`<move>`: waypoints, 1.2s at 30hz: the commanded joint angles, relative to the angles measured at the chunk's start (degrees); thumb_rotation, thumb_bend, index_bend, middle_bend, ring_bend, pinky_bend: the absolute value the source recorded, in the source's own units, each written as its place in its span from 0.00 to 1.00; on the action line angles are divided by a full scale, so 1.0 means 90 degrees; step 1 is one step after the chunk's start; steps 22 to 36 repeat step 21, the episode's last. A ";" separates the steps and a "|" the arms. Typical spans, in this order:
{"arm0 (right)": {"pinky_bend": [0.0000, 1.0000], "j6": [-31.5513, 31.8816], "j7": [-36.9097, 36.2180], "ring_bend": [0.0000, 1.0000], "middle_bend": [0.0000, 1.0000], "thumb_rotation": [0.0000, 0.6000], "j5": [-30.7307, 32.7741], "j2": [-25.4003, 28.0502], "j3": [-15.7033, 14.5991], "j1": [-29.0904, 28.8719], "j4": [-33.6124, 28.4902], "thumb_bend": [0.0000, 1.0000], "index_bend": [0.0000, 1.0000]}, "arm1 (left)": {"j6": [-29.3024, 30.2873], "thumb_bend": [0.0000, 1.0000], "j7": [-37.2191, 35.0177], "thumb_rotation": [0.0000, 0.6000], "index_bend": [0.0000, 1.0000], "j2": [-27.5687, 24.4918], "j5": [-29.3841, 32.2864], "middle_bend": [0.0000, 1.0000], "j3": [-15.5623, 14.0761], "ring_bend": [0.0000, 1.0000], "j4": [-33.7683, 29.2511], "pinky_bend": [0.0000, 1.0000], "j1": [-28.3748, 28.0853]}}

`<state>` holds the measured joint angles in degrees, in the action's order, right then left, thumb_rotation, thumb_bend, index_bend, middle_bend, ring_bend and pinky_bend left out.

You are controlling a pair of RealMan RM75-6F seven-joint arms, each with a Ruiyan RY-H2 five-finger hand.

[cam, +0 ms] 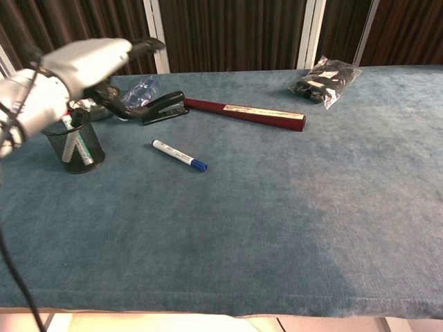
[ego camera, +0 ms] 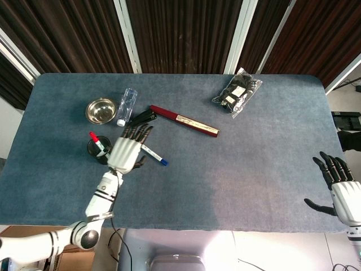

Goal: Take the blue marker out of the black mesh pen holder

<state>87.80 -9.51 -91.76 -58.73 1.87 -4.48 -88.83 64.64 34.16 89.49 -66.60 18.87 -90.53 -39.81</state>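
Observation:
The blue marker [ego camera: 154, 155] [cam: 179, 155] lies flat on the blue cloth, its blue cap pointing right, clear of any fingers. The black mesh pen holder [ego camera: 99, 151] [cam: 75, 145] stands upright to its left with a red marker [ego camera: 96, 141] still inside. My left hand [ego camera: 127, 151] [cam: 86, 63] hovers above and between the holder and the marker, fingers spread, holding nothing. My right hand [ego camera: 339, 186] hangs open off the table's right front corner, seen only in the head view.
Behind the marker lie a black stapler [cam: 164, 108], a dark red bat-like stick [cam: 246, 115], a clear bottle [ego camera: 127, 105] and a steel bowl [ego camera: 101, 110]. A bag of dark items [cam: 324, 79] sits at the back right.

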 commanded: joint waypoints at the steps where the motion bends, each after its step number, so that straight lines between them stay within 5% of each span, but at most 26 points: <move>1: 0.00 -0.0033 -0.0041 0.00 0.00 1.00 0.0030 -0.0004 0.0006 -0.0007 0.0009 0.03 0.00 | 0.0696 0.30 -0.0030 1.00 0.07 -0.1346 -0.0196 0.11 -0.0467 0.00 -0.0841 0.01 0.0897; 7: 0.00 -0.0119 -0.0119 0.00 0.00 1.00 0.0058 -0.0041 0.0032 -0.0065 0.0085 0.03 0.00 | 0.1529 0.30 -0.0642 1.00 0.10 -0.2283 -0.0703 0.11 -0.1076 0.01 -0.0953 0.01 0.1867; 17: 0.00 -0.0209 0.0033 0.00 0.00 1.00 0.0008 -0.0208 0.0006 -0.0128 0.0167 0.03 0.00 | 0.2736 0.30 -0.2026 1.00 0.12 -0.2687 -0.1694 0.12 -0.2063 0.03 -0.0366 0.00 0.3241; 36: 0.00 -0.0214 0.0104 0.00 0.00 1.00 -0.0061 -0.0248 -0.0010 -0.0156 0.0149 0.03 0.00 | 0.3048 0.30 -0.2193 1.00 0.12 -0.2512 -0.1847 0.12 -0.2196 0.03 -0.0226 0.00 0.3556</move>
